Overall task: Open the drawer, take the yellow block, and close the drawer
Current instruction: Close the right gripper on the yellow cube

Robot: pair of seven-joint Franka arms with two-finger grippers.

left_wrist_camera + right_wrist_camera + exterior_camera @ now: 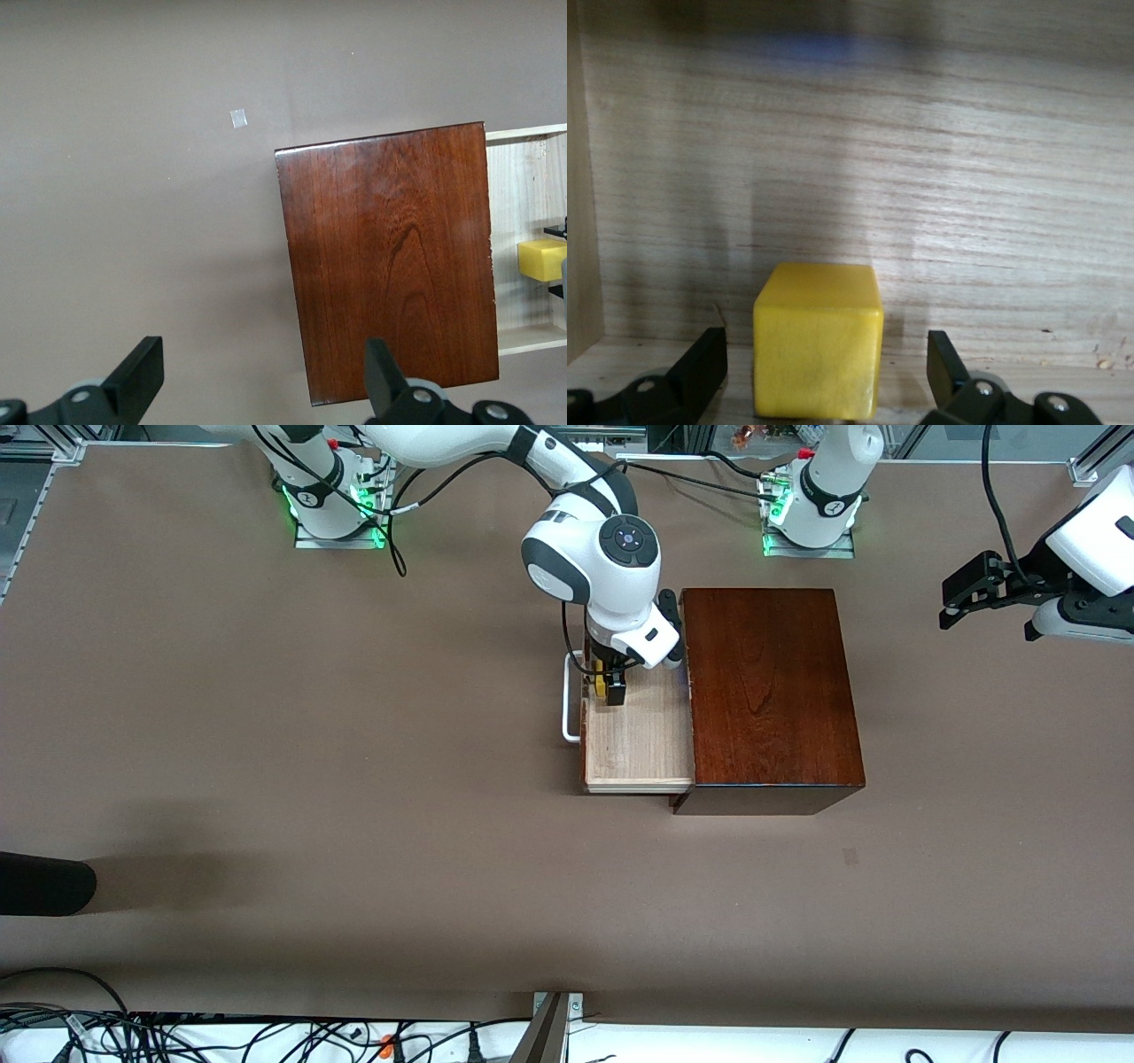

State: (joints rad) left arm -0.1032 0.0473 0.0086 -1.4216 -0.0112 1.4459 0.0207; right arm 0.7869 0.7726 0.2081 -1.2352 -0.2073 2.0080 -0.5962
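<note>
The drawer [640, 740] of the dark red-brown wooden box [771, 691] is pulled out toward the right arm's end of the table, its white handle [568, 700] leading. The yellow block [601, 687] sits on the drawer's pale floor [921, 177], close to the drawer's front wall. My right gripper [611, 689] is down inside the drawer, open. Its fingers [700, 363] stand on either side of the block [819, 341] with a gap on each side. My left gripper [952, 607] waits open and empty over the table at the left arm's end. The left wrist view shows the box [394, 257] and block [540, 261].
The brown table [354, 779] surrounds the box. A small pale mark [850, 856] lies on the table nearer the front camera than the box. A dark object [44, 884] juts in at the right arm's end. Cables [177, 1036] run along the table's front edge.
</note>
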